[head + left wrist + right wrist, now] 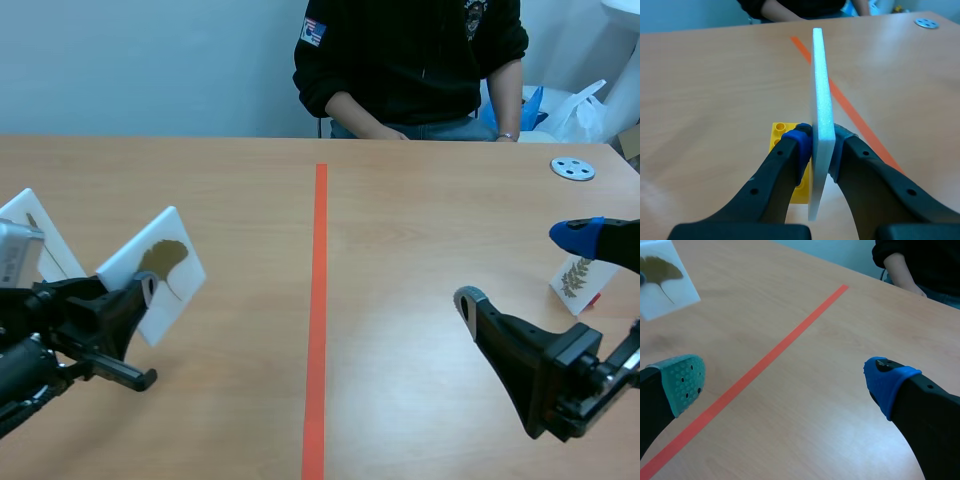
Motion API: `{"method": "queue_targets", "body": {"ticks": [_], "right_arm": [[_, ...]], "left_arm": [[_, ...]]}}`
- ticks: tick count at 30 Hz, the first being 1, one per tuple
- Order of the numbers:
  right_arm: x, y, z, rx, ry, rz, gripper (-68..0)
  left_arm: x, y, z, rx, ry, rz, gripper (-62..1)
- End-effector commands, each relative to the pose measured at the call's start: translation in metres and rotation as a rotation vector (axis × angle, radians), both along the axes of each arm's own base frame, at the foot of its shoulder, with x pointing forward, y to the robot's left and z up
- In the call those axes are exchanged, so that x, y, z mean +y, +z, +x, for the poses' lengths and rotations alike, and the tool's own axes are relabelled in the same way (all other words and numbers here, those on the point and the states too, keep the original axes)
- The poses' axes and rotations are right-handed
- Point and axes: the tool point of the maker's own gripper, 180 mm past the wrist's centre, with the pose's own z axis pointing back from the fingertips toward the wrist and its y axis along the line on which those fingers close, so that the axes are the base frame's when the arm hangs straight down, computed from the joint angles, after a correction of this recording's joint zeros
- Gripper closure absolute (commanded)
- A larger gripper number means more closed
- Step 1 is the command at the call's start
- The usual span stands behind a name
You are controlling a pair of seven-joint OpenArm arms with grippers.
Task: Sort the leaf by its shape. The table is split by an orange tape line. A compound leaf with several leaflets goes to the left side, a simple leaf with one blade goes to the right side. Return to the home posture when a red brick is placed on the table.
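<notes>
My left gripper (140, 300) is shut on a white foam card (155, 272) bearing a single fan-shaped leaf (163, 258), held tilted above the table left of the orange tape line (318, 300). In the left wrist view the card (820, 110) stands edge-on between my fingers (795, 145), with a yellow brick (782, 150) on the table below. The same card (665, 282) shows in the right wrist view. My right gripper (525, 265) hangs open over the right side, nothing between its pads (685, 380).
Another white card with a feathery compound leaf (578, 278) stands at the right edge. A second white card (35, 235) stands at the far left. A grey disc (573, 168) lies at the back right. A person (420, 60) sits across the table.
</notes>
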Motion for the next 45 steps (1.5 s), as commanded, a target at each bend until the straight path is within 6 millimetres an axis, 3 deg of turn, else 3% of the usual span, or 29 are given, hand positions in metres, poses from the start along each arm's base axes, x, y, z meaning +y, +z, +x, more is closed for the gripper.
{"method": "queue_targets", "body": {"ticks": [1,8,20,35,41,45], "right_arm": [[-0.002,0.008,0.005,-0.03,-0.007,0.015,-67.9],[-0.002,0.008,0.005,-0.03,-0.007,0.014,-67.9],[-0.002,0.008,0.005,-0.03,-0.007,0.015,-67.9],[-0.002,0.008,0.005,-0.031,-0.007,0.015,-67.9],[-0.002,0.008,0.005,-0.031,-0.007,0.016,-67.9],[-0.001,0.009,0.005,-0.032,-0.007,0.016,-67.9]], "left_arm": [[0.003,0.012,0.003,-0.051,0.016,-0.03,-4.2],[0.019,0.003,0.005,-0.037,0.068,-0.002,-4.2],[0.067,-0.045,0.019,0.02,0.251,0.041,-4.2],[0.099,-0.064,0.016,0.0,0.382,0.038,-4.2],[0.101,-0.066,0.015,0.006,0.384,0.042,-4.3],[0.101,-0.066,0.015,0.006,0.384,0.043,-11.7]]}}
